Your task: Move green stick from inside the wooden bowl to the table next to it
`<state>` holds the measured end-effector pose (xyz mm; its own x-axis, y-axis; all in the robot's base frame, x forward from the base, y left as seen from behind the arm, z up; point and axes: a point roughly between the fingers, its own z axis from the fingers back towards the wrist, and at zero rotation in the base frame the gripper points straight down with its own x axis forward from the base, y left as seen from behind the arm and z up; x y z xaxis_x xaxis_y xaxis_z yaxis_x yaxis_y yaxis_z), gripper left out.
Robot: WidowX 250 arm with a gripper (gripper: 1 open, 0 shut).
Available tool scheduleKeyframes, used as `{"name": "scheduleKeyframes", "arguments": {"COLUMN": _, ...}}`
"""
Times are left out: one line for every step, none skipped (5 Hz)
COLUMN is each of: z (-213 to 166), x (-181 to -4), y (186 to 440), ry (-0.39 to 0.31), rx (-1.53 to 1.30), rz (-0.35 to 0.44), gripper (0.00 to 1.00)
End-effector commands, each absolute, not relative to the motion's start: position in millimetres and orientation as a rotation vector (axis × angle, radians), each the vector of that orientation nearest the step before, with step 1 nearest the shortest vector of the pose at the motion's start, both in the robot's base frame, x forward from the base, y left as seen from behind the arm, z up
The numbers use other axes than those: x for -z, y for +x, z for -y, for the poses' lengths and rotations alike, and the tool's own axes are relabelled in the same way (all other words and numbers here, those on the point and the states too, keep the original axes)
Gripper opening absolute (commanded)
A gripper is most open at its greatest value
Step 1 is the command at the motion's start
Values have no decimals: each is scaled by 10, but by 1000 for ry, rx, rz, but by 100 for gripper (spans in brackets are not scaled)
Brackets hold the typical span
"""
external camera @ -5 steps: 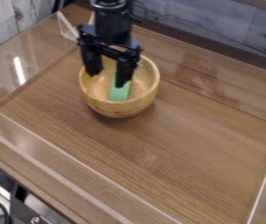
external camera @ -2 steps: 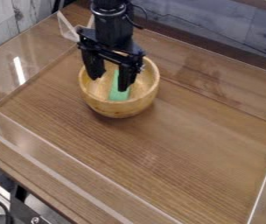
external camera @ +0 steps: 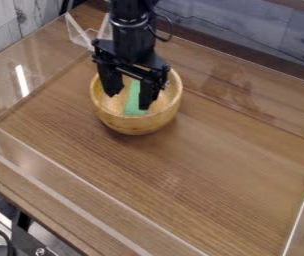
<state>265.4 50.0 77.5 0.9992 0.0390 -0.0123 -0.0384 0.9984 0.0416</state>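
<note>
Wooden bowl (external camera: pixel 136 105), light tan and thick-walled, sits toward the far left of the dark wood-grain surface (external camera: pixel 208 150). The green stick (external camera: pixel 140 100) lies inside it, leaning against the inner wall. The black hand (external camera: pixel 132 86) points down into the bowl, fingers spread apart on either side of the stick, gripping nothing. The bowl's rim encloses both. Clear acrylic walls (external camera: pixel 61 190) border the surface; bare tabletop extends to the right and front of the bowl.

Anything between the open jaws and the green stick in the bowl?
Nothing: in the camera view the gripper hangs open directly over the green stick inside the bowl.
</note>
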Motion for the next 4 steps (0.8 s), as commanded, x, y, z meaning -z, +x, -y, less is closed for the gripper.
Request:
{"name": "scheduleKeyframes", "arguments": {"z": -506, "x": -803, "y": 2698, "ry": 54, "rx": -46, "rz": 17, "gripper": 100}}
{"name": "scheduleKeyframes", "arguments": {"z": -517, "x": -770, "y": 2703, "ry": 57, "rx": -52, "rz": 17, "gripper": 100}}
{"name": "scheduleKeyframes", "arguments": {"z": -524, "x": -734, "y": 2711, "ry": 60, "rx": -58, "rz": 17, "gripper": 100}}
{"name": "scheduleKeyframes", "arguments": {"z": -524, "x": -716, "y": 2715, "ry": 63, "rx": -64, "rz": 18, "gripper": 100}}
